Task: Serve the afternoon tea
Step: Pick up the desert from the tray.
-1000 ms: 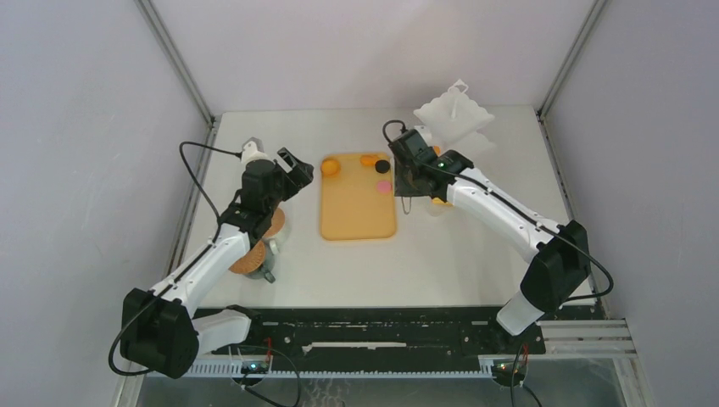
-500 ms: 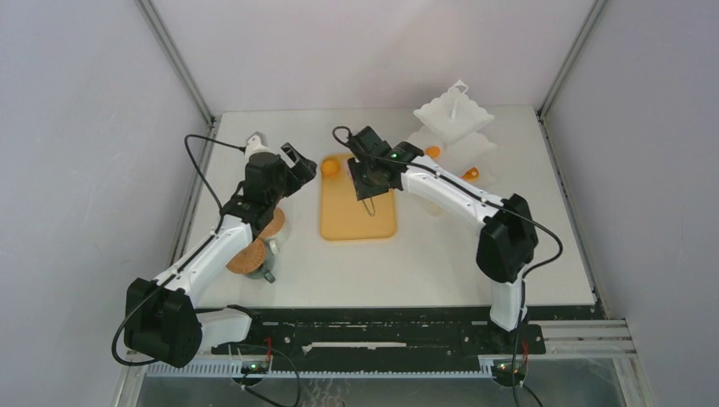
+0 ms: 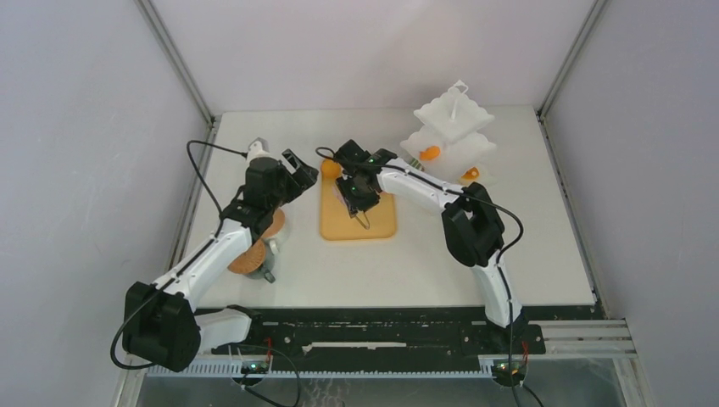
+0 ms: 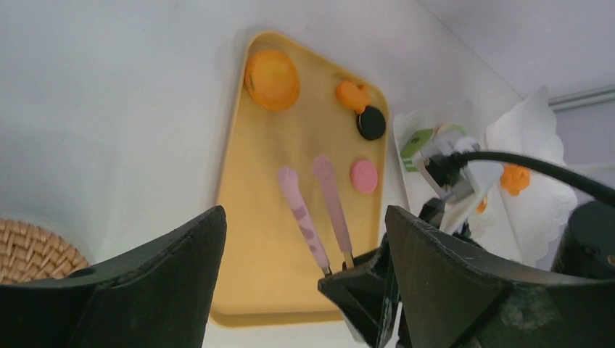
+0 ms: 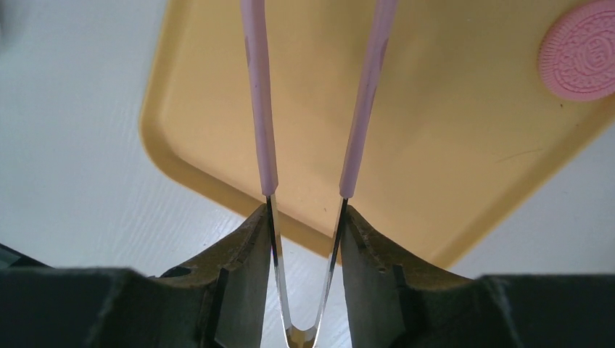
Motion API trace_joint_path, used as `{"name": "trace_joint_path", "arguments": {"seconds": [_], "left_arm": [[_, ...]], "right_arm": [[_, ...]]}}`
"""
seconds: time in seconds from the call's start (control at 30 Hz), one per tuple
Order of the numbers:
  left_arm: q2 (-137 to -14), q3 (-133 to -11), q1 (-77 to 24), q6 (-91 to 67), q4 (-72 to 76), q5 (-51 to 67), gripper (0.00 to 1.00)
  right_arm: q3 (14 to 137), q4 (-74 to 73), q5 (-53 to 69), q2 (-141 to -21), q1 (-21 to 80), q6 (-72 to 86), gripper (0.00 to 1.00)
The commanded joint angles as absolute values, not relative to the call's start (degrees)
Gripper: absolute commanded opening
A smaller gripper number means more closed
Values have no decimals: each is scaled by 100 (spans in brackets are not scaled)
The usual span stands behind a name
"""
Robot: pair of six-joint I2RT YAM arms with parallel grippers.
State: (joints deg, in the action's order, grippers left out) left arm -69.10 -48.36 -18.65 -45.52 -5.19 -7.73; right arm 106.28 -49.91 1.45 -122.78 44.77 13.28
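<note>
A flat tan board (image 3: 373, 227) lies mid-table. On it, in the left wrist view, are an orange tart (image 4: 272, 69), a small orange pastry (image 4: 352, 94), a black round (image 4: 371, 123) and a pink round (image 4: 364, 176). My right gripper (image 3: 358, 202) hovers over the board, shut on thin pink tongs (image 5: 261, 109), whose arms are spread above the board (image 5: 450, 145). The pink round (image 5: 580, 51) lies to their right. My left gripper (image 3: 297, 168) hangs open and holds nothing, just left of the board near the orange tart (image 3: 329, 168).
A white tiered stand (image 3: 454, 119) at the back right carries orange pastries (image 3: 430, 153). A green block-shaped piece of food sits on its lower tier. Cork coasters (image 3: 251, 254) and a partly hidden mug (image 3: 268, 270) lie under my left arm.
My right arm has swung left from beside the stand to over the board, carrying the tongs. My left gripper has edged slightly toward the board.
</note>
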Motion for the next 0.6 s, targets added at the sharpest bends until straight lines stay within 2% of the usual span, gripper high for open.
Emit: {"name": "trace_joint_path", "arguments": {"seconds": [0.0,0.57], "left_arm": [[-6610,-4467,-2049,-4626,-430,-541,84],[-6328,-3555,-3277,-5036,-794,-1008,77]], "right_arm": [[10910,-4781,244,-12384,4471,1043,46],[11299,-4692,439,-12962,4128,636,48]]}}
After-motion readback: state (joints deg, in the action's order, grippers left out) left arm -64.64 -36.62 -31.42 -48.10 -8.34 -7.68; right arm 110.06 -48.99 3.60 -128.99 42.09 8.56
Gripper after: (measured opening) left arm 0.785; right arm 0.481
